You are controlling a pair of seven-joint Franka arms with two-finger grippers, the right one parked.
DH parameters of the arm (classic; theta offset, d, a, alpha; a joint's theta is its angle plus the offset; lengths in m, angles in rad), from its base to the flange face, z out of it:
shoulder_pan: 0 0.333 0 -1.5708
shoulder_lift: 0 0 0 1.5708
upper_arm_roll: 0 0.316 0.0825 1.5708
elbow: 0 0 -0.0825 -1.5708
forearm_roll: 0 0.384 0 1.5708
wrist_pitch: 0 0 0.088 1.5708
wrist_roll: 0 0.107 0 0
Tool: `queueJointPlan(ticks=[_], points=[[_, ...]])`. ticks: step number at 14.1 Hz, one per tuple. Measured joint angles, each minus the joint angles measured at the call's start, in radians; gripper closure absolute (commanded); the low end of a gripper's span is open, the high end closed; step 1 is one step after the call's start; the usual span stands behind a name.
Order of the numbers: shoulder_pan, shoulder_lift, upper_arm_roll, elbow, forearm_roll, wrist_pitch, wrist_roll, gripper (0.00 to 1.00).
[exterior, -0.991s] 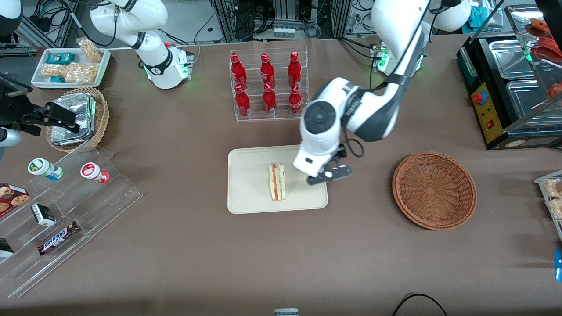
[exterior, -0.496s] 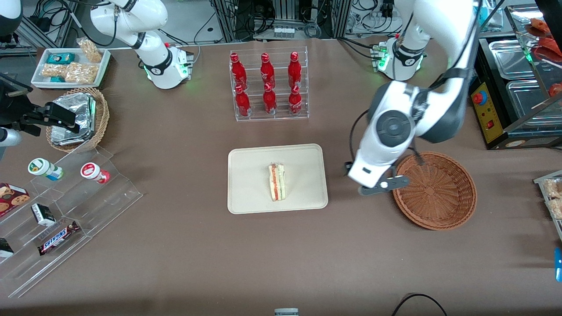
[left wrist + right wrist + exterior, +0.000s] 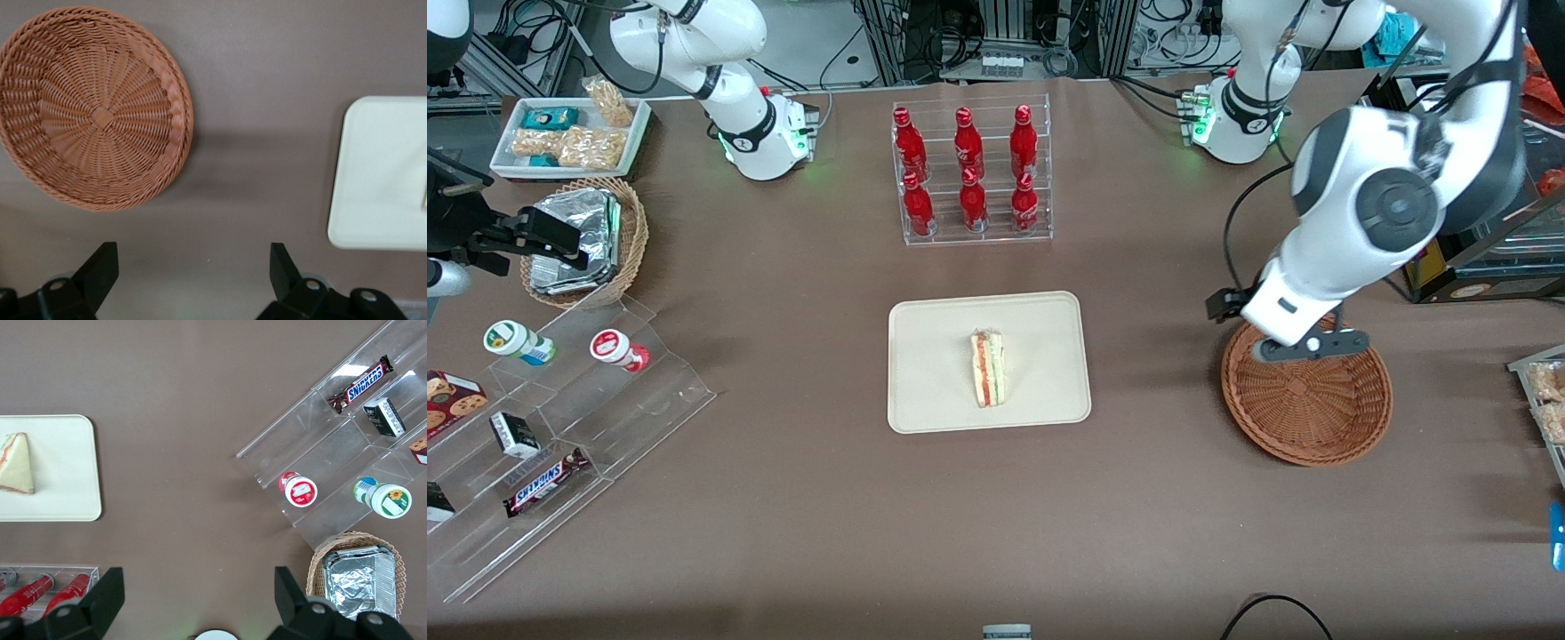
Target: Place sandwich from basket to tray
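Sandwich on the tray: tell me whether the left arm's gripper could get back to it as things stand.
Probably yes. The sandwich lies alone on the tray, nothing above or beside it. The gripper hovers open and empty over the basket, with only bare table between basket and tray.

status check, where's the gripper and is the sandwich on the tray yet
Gripper open, empty, above the basket rim. Sandwich lying on the tray. Basket empty, nothing in the way.
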Motion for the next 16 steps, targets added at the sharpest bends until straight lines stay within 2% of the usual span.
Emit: queueJointPlan(ticks=[2,6,11,16], points=[[0.082,-0.034,-0.058,0.0,0.0,-0.037,0.069,0.0],[0.156,-0.103,-0.067,0.027,0.001,-0.14,0.25,0.0],[0.171,-0.13,0.02,0.157,0.005,-0.253,0.331,0.0],[0.172,-0.134,0.1,0.218,0.005,-0.256,0.334,0.0]])
